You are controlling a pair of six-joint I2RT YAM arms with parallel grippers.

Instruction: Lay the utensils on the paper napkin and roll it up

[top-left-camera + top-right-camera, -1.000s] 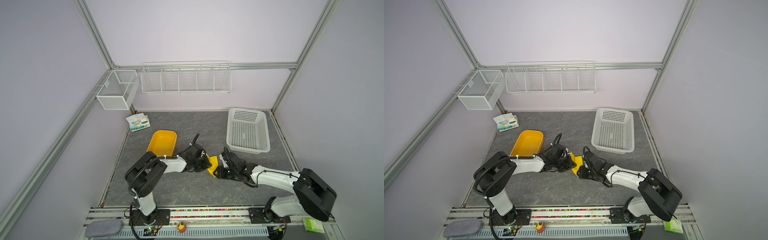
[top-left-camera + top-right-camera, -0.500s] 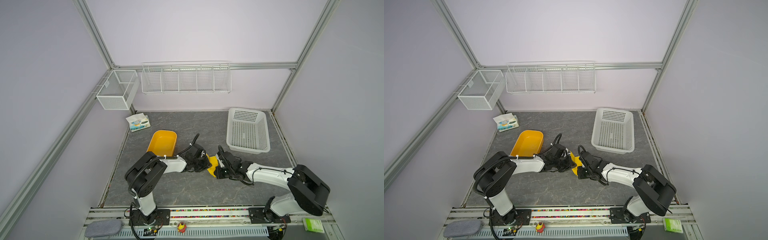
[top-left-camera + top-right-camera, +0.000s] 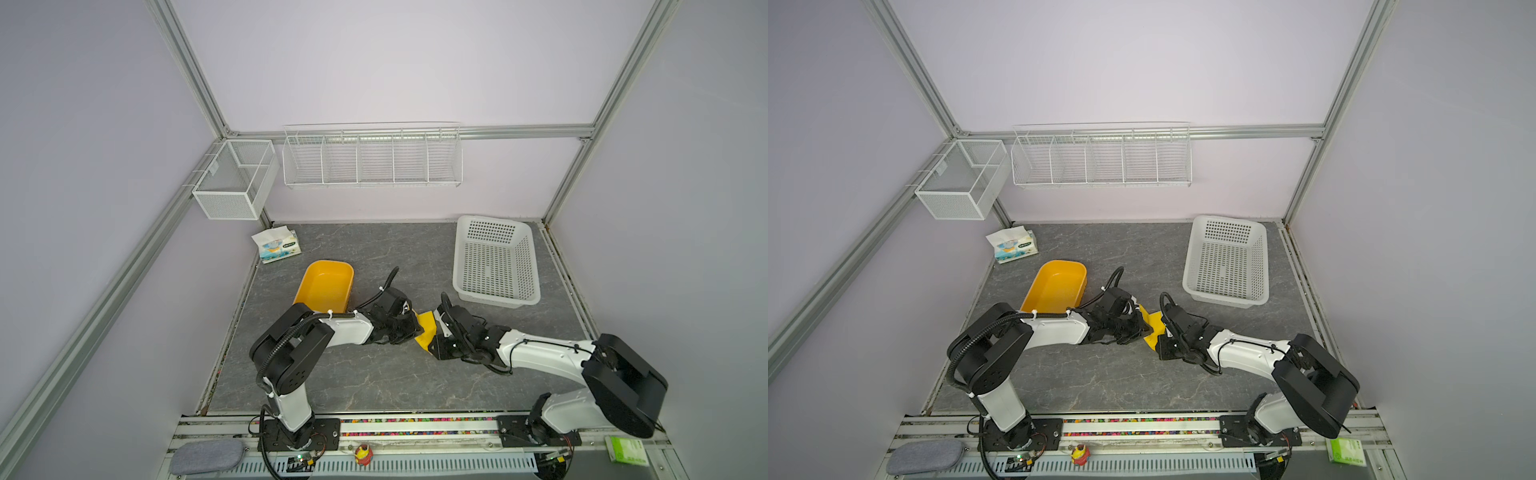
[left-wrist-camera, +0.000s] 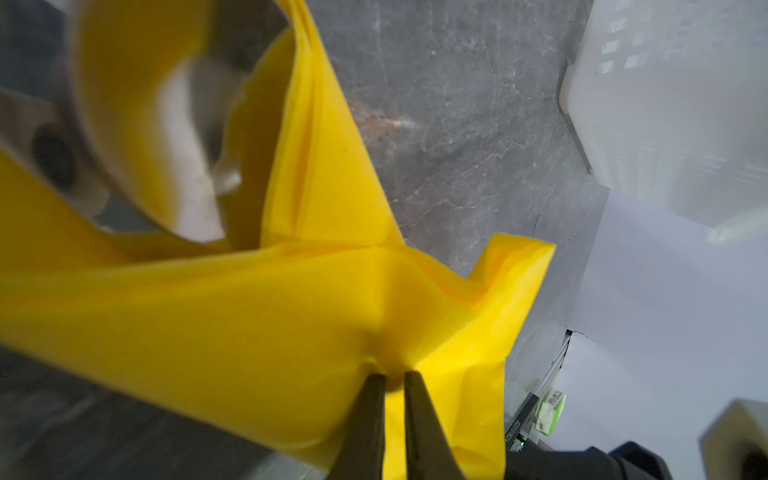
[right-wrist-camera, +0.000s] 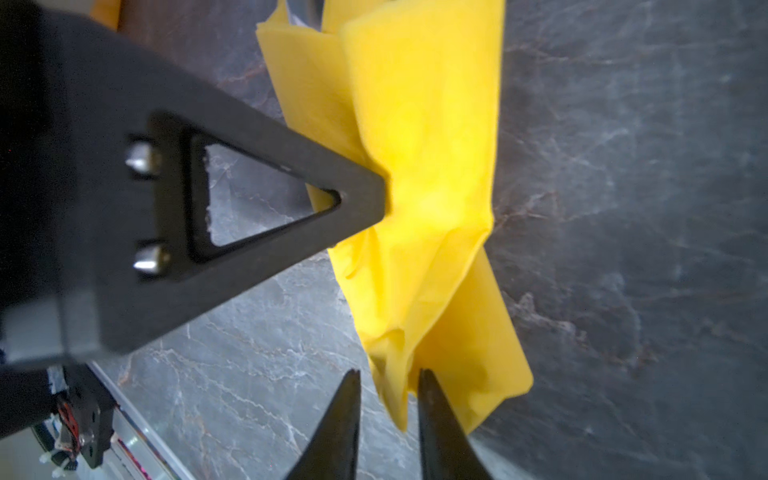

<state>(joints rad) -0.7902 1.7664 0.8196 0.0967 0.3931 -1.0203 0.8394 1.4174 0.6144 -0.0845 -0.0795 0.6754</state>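
Napkin (image 3: 426, 328) loosely rolled at counter (image 3: 374, 374) centre, silver utensil (image 4: 195, 137) glimpsed inside. Fold pinched tight by left hand (image 4: 392, 380) from 9 o'clock. Right hand (image 5: 388, 378) at 3 o'clock, jaws parted astride end fold, not clamped.

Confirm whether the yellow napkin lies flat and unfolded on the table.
No, in the right wrist view the paper napkin is folded over itself and creased into a narrow bundle.

1 napkin (image 3: 426, 326), 1 tray (image 3: 328, 282), 1 basket (image 3: 494, 266), 2 racks (image 3: 232, 187) (image 3: 372, 162)
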